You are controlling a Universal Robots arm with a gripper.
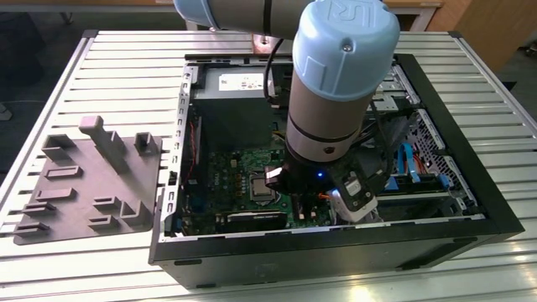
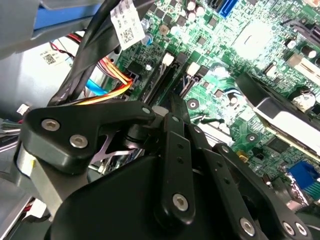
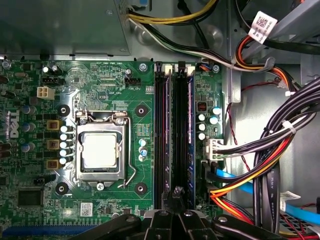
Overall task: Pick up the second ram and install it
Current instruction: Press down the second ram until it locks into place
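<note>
The gripper hung over the green motherboard, in the lower middle of the exterior view. Its fingers were drawn together; no grasp could be confirmed. The second ram appeared to stand edge-on in a long black socket beneath the fingertips. Judged light, stiff and fragile, a thin flat board best taken by its long edges.

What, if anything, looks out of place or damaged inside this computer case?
Nothing stands out. The computer case lies open, the motherboard looks intact, the cables run bundled beside it, and the gripper hangs over the long memory slots.
</note>
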